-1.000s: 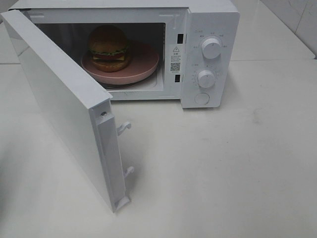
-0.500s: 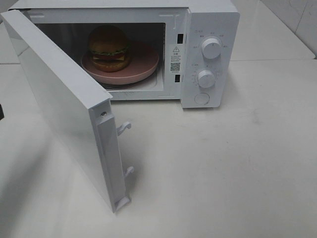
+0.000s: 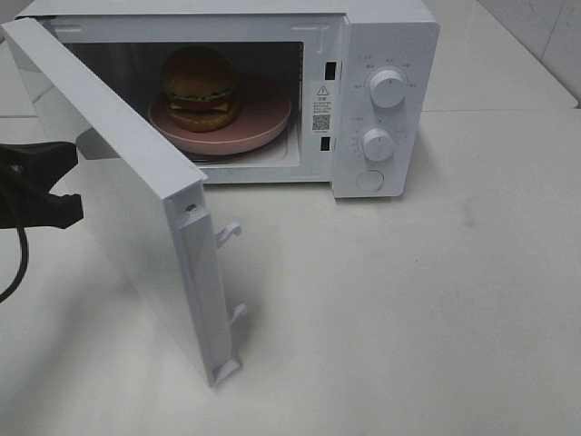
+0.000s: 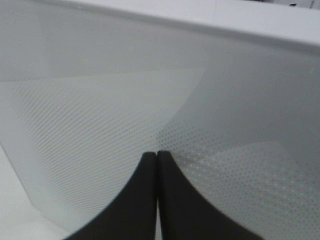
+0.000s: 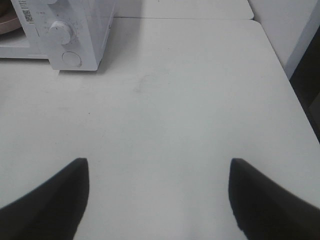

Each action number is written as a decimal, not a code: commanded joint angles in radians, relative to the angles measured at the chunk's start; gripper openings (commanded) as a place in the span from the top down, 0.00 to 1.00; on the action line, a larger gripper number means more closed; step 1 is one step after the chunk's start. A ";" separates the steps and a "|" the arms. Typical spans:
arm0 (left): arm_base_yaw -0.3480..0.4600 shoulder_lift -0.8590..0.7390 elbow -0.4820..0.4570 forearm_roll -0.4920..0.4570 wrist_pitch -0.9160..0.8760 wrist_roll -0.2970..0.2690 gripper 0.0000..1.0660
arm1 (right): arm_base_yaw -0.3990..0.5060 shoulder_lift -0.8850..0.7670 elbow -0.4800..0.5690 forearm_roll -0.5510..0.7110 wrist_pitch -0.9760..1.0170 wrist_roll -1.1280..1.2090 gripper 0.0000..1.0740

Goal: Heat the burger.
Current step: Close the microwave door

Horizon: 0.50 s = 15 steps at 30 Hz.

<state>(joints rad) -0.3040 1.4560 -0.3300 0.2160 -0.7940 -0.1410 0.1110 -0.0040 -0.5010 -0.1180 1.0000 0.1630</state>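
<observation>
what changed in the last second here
The left gripper, jaws shut, came in from the left edge of the high view and now sits close to the outer face of the open microwave door; contact cannot be told. Nothing was gripped or released. The burger, the pink plate and the door stayed where they were.

**One high overview, two wrist close-ups**

The exterior high camera looks down from the front at the microwave [image 3: 272, 18], its open door [image 3: 118, 182] and the white table [image 3: 408, 318], from far enough back to take in all of them. The left wrist camera looks past the left gripper [image 4: 156, 154], pressed close to the door's dotted window [image 4: 100, 115], which fills its view. The right wrist camera looks past the right gripper [image 5: 159, 160] from farther off, down across the table towards the control panel [image 5: 75, 30]. The high view shares the door with the left wrist view, and the panel and table with the right.
</observation>
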 commanded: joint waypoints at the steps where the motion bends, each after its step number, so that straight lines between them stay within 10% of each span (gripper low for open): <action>1: -0.060 0.039 -0.036 -0.075 -0.030 0.032 1.00 | -0.006 -0.028 0.004 0.003 -0.004 -0.018 0.30; 15: -0.281 0.216 -0.214 -0.349 -0.030 0.132 1.00 | -0.006 -0.028 0.004 0.004 -0.004 -0.019 0.30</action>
<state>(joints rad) -0.5510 1.6470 -0.4990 -0.0720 -0.8180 -0.0250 0.1110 -0.0040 -0.5010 -0.1160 1.0000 0.1570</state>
